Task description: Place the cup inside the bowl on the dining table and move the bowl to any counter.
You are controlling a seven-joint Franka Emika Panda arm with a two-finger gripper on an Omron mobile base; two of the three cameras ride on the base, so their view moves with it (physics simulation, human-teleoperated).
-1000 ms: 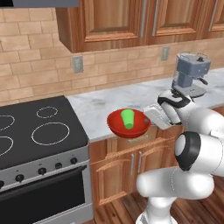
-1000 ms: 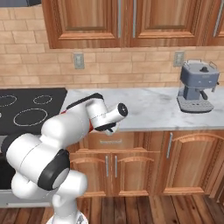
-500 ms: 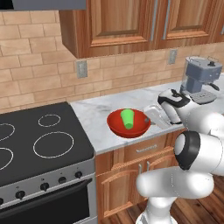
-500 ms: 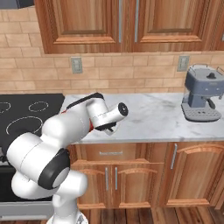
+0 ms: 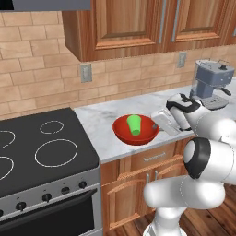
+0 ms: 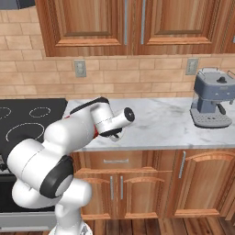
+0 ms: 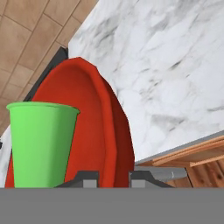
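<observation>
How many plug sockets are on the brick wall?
2. One wall outlet is on the bricks near the stove, and the other outlet is above the coffee machine. More could be hidden outside the pictures.

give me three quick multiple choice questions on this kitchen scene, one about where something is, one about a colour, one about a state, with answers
1. Where does the coffee machine stand?
A. on the counter, to the right of the bowl
B. on the stove
C. on the floor

2. What colour is the cup?
A. blue
B. bright green
C. yellow

3. How does the cup sit in relation to the bowl?
A. upside down beside it
B. lying on the stove
C. on its side inside it

Answers:
1. A: the right base view shows the grey machine on the marble worktop, at its right end.
2. B: both the left base view and the hand view show a plain green tumbler.
3. C: in the left base view the cup lies on its side within the red rim, and the gripper has its fingertips either side of that rim.
</observation>
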